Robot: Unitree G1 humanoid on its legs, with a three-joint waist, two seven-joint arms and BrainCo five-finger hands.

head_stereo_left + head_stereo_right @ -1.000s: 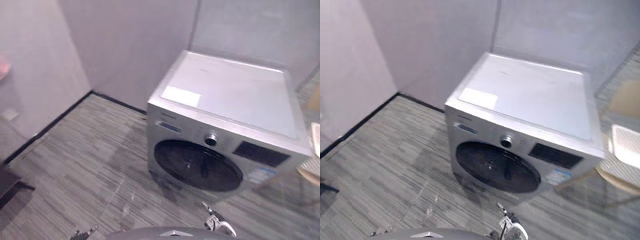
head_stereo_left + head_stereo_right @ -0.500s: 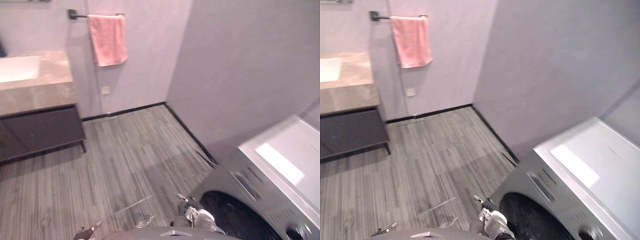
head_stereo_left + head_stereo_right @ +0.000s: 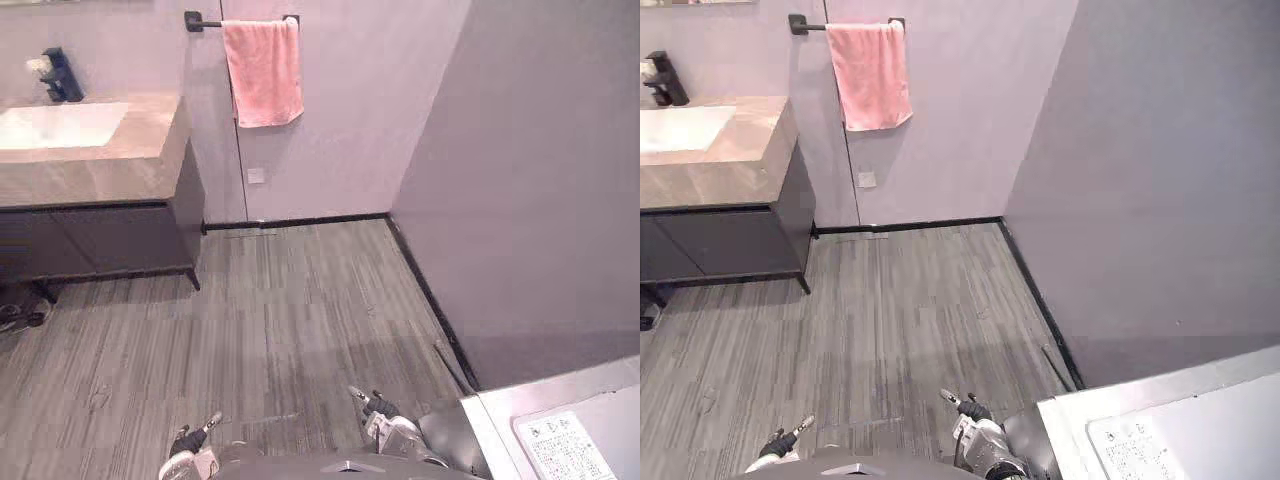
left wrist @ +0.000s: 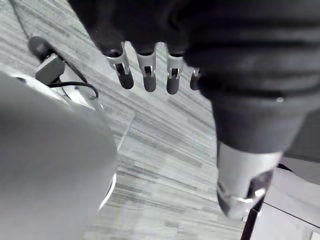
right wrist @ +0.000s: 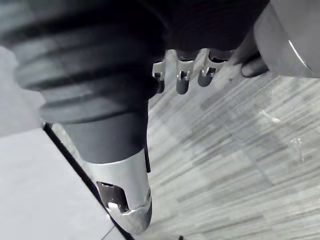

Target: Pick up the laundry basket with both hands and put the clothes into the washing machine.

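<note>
The washing machine shows as a silver-white top corner with a printed label at the lower right. My left hand hangs low over the wood-look floor with its fingers straight and nothing in them. My right hand hangs just left of the machine's corner. Its fingers are straight too, and the thumb stands apart over bare floor.
A stone counter with a white sink and a dark cabinet stands at the left. A pink towel hangs on a wall rail. Grey walls meet in a corner ahead, with open floor between.
The camera has kept swinging left. The washing machine has slid to the view's lower right corner, and the sink counter and towel sit further right. Both hands still hang low.
</note>
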